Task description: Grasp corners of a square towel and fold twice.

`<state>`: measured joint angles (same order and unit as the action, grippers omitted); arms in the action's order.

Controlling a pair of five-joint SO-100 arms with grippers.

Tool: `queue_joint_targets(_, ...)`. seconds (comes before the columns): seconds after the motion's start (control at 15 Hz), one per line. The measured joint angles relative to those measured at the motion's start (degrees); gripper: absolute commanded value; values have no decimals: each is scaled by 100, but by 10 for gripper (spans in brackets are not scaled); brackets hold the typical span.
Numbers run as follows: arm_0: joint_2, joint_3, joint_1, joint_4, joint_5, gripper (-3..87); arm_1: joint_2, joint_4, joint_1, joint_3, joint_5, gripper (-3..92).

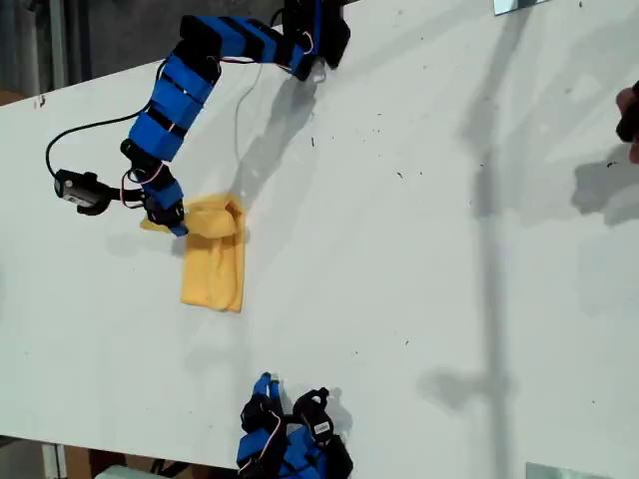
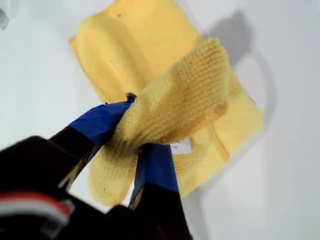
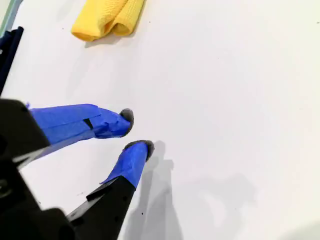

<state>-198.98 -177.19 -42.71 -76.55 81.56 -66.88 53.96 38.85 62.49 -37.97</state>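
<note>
first hand (image 2: 131, 131) clenched on towel (image 2: 165, 75) corner, second hand (image 3: 136, 131) released, well apart from towel

My first gripper (image 2: 131, 131) is clamped on cloth, its arm (image 1: 180, 95) stretched out and bent. My second gripper (image 3: 134, 132) hangs slightly parted, empty.

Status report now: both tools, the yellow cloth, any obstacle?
My first tool shut on the fuzzy yellow-orange towel, one corner lifted. My second tool open, empty. No obstacle seen.
</note>
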Motion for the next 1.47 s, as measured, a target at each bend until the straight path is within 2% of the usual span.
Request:
queue_joint_targets(0.27,0,0,0,0,0,86,738,-1055,-475,-554,334,-1)
queue_joint_targets(0.6,0,0,0,0,-18,87,993,-2320,-536,-712,343,-1)
queue_joint_targets(0.67,0,0,0,9,-35,87,1125,-2496,-536,-756,343,42)
queue_joint_targets(0.73,0,0,0,9,-35,87,1239,-2584,-536,-756,325,198)
queue_joint_targets(0.8,0,0,0,9,-35,87,1345,-2619,-536,-756,246,245)
queue_joint_targets(1.27,0,0,0,9,-53,87,1397,-2566,-536,-756,158,303)
queue_joint_targets(1.47,0,0,0,9,-53,88,984,-2109,-519,-519,167,306)
